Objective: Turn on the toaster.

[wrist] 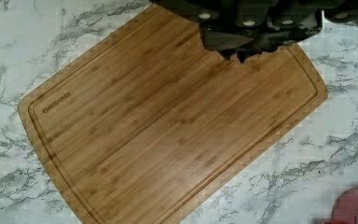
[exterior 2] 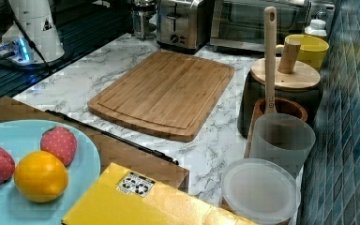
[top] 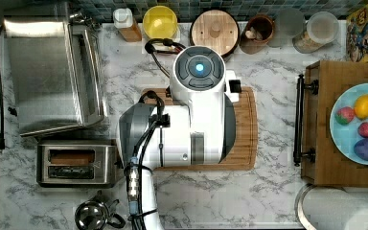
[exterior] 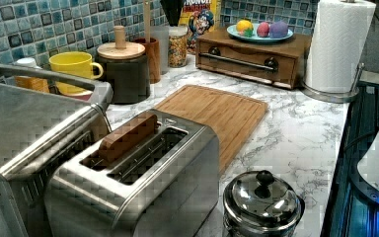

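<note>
The toaster (top: 76, 163) is a small brushed-steel box with two long top slots, standing at the top view's lower left beside the arm. A brown slice (exterior: 126, 136) stands up in one slot of the toaster (exterior: 143, 173). In the right view the toaster (exterior 2: 180, 21) sits at the far end of the counter, its end face with a round dial turned toward the cutting board. My gripper (wrist: 242, 49) hangs as a dark shape above the bamboo cutting board (wrist: 168, 126), apart from the toaster. In the top view the white arm (top: 196, 120) covers the board.
A large steel toaster oven (top: 48, 72) stands right behind the toaster. A small lidded steel pot (exterior: 261, 202) sits by the toaster's front. A yellow mug (exterior: 74, 66), a wood-lidded jar (exterior: 123, 69), a paper towel roll (exterior: 338, 44) and a wooden drawer box (exterior: 249, 54) with fruit line the counter.
</note>
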